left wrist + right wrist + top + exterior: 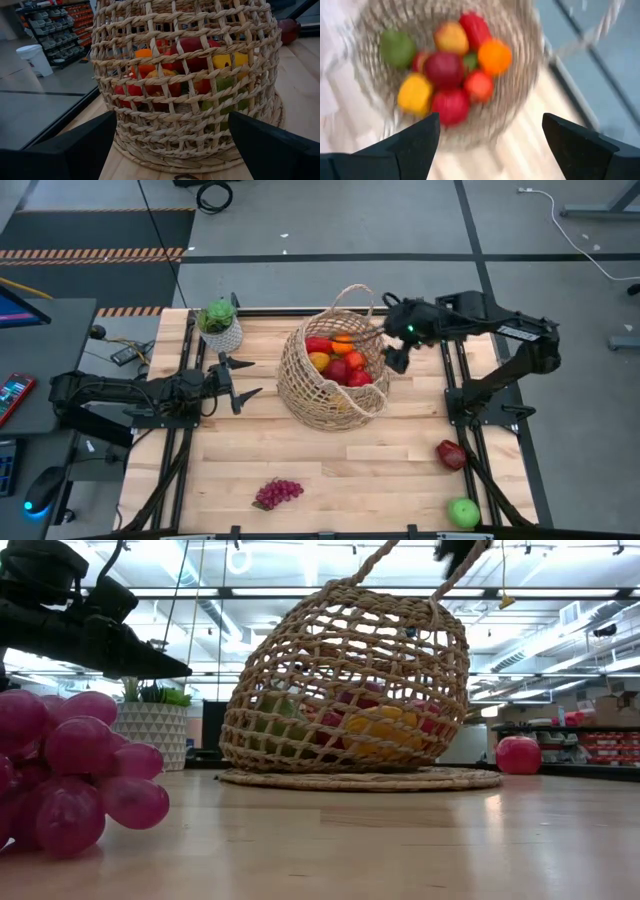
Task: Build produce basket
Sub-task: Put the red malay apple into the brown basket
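The tan open-weave wicker basket (335, 375) stands mid-table on its flat round base (360, 778). It holds several pieces of produce: red apples, an orange, a yellow pepper and a green fruit (445, 70). My right gripper (388, 332) is open and hovers over the basket's right rim, looking down into it (490, 115). One loop handle (445, 585) rises toward the right gripper. My left gripper (252, 377) is open and level, just left of the basket wall (172, 115). On the table lie a purple grape bunch (278, 493), a red apple (451, 454) and a green apple (463, 512).
A green plant in a small white pot (220, 328) stands at the far left, just beyond my left gripper. Bare wood lies between the basket and the near edge (350, 470). The grapes (60, 770) sit close to the low camera.
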{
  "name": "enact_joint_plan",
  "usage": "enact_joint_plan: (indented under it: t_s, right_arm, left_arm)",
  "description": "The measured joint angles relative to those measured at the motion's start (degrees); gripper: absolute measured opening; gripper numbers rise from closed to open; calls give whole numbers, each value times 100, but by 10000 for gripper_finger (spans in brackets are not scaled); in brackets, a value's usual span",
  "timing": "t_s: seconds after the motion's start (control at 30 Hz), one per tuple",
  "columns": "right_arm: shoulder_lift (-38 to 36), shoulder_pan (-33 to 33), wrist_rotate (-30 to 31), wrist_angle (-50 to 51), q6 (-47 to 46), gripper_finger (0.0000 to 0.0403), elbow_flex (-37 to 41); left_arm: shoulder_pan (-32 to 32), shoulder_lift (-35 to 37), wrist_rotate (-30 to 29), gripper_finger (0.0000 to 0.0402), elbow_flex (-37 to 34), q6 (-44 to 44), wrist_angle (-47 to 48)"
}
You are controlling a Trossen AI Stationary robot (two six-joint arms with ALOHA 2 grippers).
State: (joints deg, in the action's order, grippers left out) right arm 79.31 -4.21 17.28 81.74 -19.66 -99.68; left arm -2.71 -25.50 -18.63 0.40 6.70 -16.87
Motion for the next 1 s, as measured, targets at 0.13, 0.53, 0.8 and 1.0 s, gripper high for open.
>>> enact_joint_plan:
  t_s: [0.13,0.53,0.8,1.0]
  right_arm:
    - [-164,468,-59,822,-1323,354,430]
    - [-849,2410,-1165,788,-4197,354,2414]
    - [-954,3559,-1968,37,-5863,354,3297]
    - [-893,4575,-1897,-408,-6864,353,3405]
  left_arm:
    - [0,0,0,390,1,0,0]
    - [0,1,0,390,-1,0,-1]
    - [1,0,0,390,0,-1,1]
    - [1,1,0,390,0,0,0]
